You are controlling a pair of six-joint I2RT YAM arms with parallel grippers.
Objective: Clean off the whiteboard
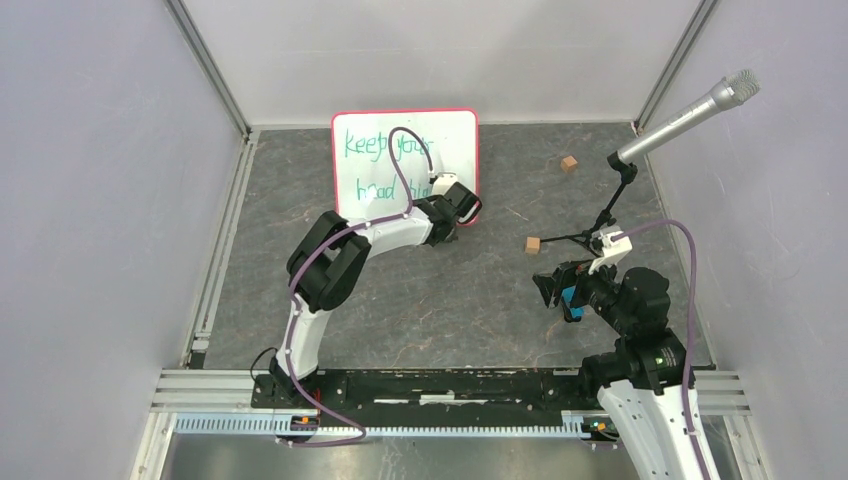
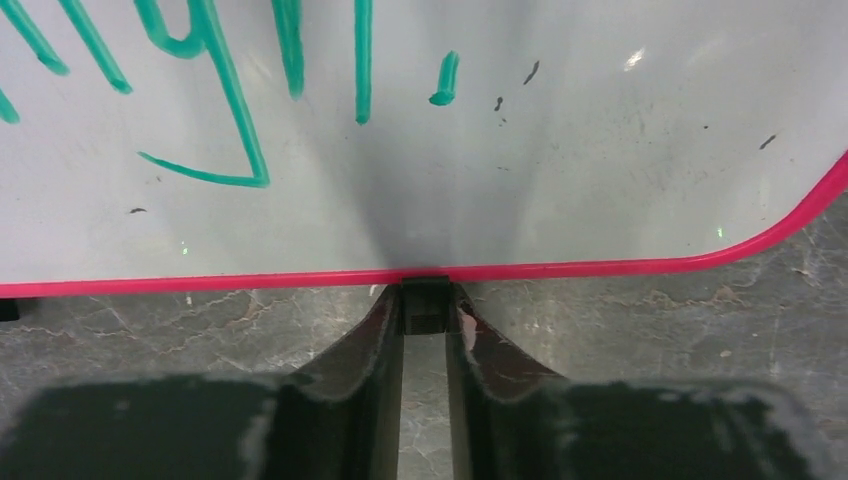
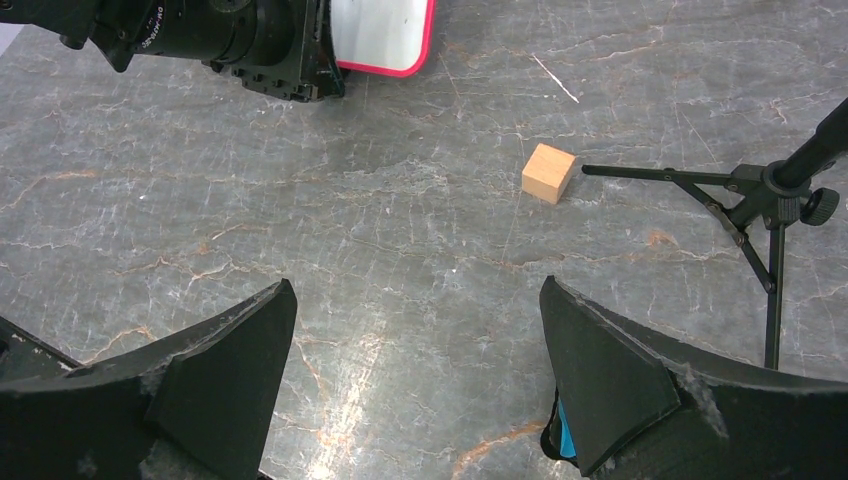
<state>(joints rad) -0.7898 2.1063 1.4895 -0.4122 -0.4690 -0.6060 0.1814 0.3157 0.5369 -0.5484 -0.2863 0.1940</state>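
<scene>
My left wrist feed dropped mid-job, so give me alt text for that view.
The left gripper has its fingers closed on a black clip foot at the red bottom rim of the whiteboard. Green handwriting crosses the board's upper left; the grey marbled table lies below.

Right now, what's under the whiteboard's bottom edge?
A black clip foot sits under the red rim of the whiteboard, pinched between the fingers of the left gripper, with grey table below. Whatever is behind the board is covered.
</scene>
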